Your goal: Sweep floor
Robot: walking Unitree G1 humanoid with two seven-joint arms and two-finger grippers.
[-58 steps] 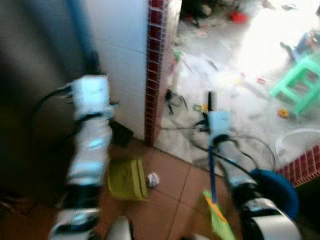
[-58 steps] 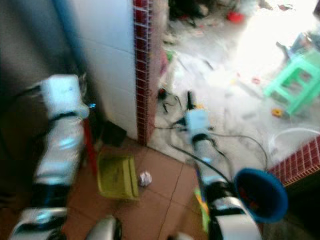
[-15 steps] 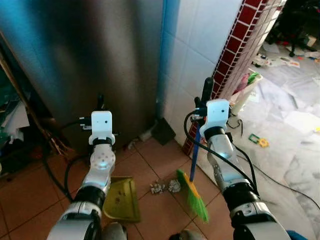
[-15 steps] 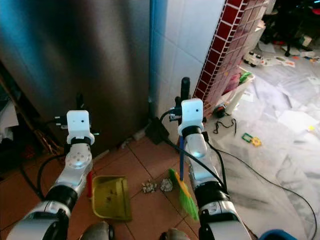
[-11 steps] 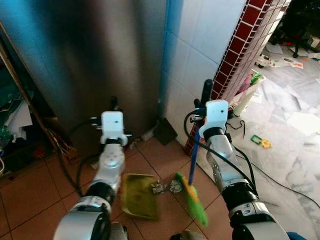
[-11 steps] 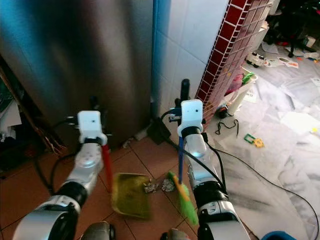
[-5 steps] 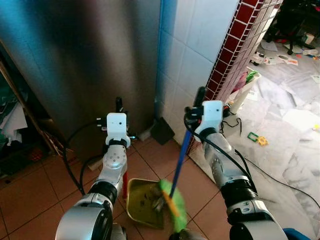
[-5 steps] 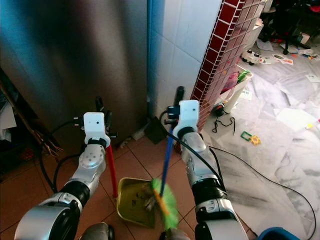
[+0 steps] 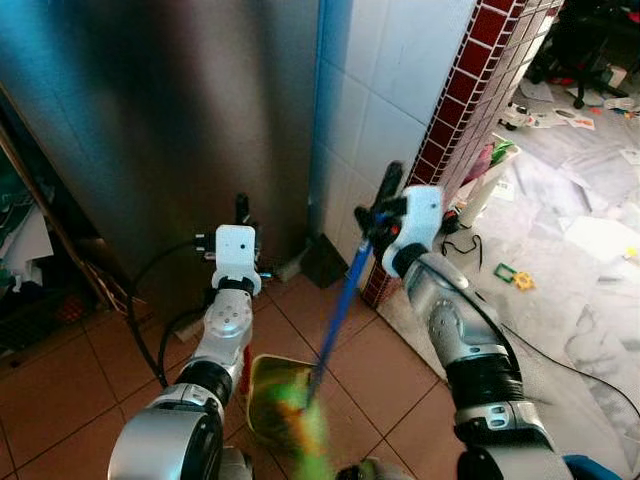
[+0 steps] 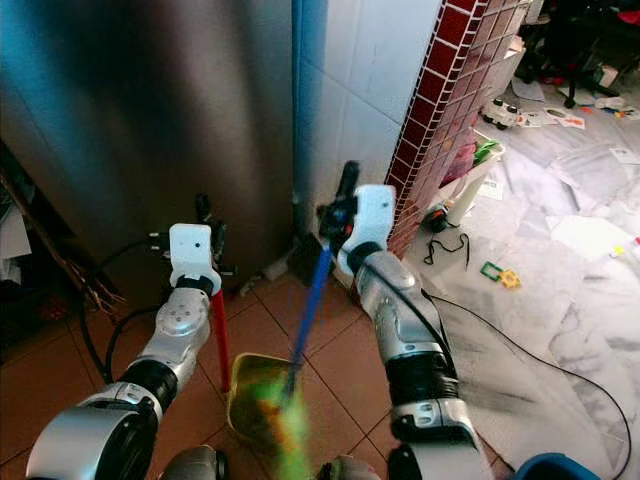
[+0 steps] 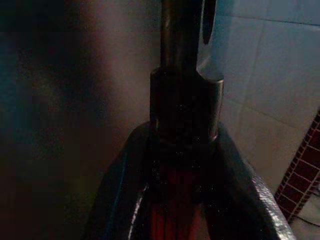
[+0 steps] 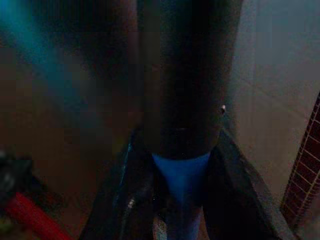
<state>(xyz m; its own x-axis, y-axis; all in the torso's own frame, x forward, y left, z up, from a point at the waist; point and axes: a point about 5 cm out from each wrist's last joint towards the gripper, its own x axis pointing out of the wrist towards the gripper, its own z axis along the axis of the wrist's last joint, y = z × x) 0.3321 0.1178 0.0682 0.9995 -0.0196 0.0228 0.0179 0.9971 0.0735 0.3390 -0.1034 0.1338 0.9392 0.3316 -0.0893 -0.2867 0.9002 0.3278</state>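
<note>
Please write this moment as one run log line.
left gripper: holds red-handled yellow dustpan | right gripper: holds blue-handled green broom | bristles over pan

Head views daylit from right | broom head (image 9: 300,425) motion-blurred | wrist views dim

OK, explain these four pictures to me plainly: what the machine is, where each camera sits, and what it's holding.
This is a humanoid robot with two silver arms. The two wide pictures come from cameras on its head, looking down at the brown tiled floor. The two dark pictures come from cameras on its wrists. The left tool is shut on the red handle of a yellow-green plastic dustpan resting on the floor. The right tool is shut on the blue-handled broom, whose green bristles are a blur over the dustpan. Behind stand a grey metal panel and a white tiled wall.
</note>
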